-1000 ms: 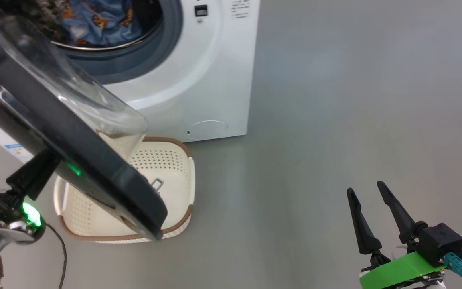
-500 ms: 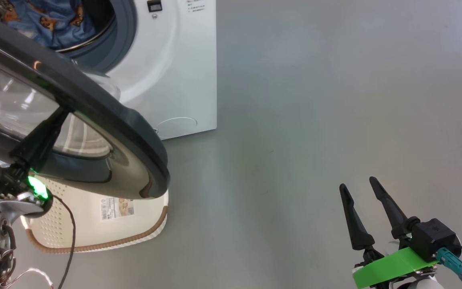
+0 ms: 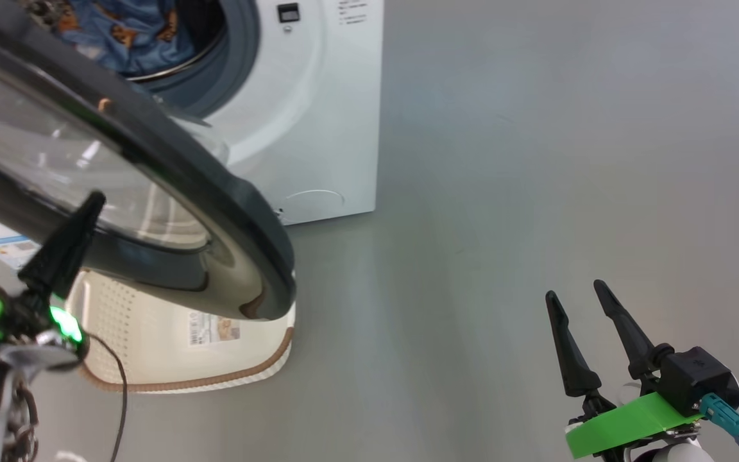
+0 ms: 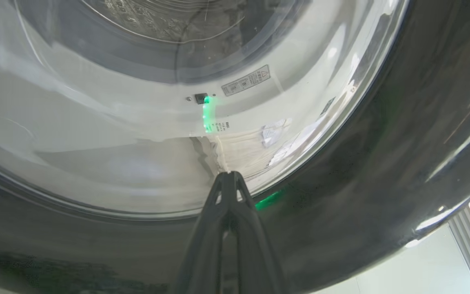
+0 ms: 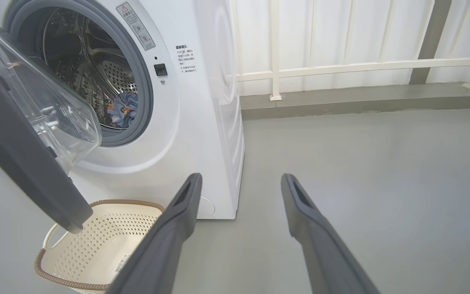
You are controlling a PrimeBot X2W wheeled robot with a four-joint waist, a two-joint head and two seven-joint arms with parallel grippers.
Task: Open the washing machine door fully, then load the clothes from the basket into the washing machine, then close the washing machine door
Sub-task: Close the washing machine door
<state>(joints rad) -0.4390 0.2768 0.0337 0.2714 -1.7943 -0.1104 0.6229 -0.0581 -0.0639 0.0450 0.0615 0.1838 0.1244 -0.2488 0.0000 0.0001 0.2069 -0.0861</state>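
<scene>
The washing machine point(image 3: 318, 128) stands at the upper left with its door point(image 3: 215, 192) half swung out, outer face toward me. Blue printed clothes point(image 3: 126, 32) lie inside the steel drum, also visible in the right wrist view as clothes point(image 5: 121, 107). The basket point(image 3: 170, 346) sits on the floor under the door, and its inside looks bare in the right wrist view point(image 5: 96, 245). My left gripper point(image 3: 90, 202) is shut, its tips point(image 4: 229, 175) against the door's outer face point(image 4: 382, 163) at the edge of the glass. My right gripper point(image 3: 575, 290) hangs open over bare floor, its fingers point(image 5: 186, 196) far apart.
Grey floor point(image 3: 536, 160) stretches wide to the right of the machine. A white railing point(image 5: 341, 65) and a wall run behind it. A thin black cable point(image 3: 122, 385) hangs from my left wrist in front of the basket.
The door has swung from edge-on toward the machine, now showing its outer face with my shut left fingers on it. The head camera shifted. The right gripper barely moved.
</scene>
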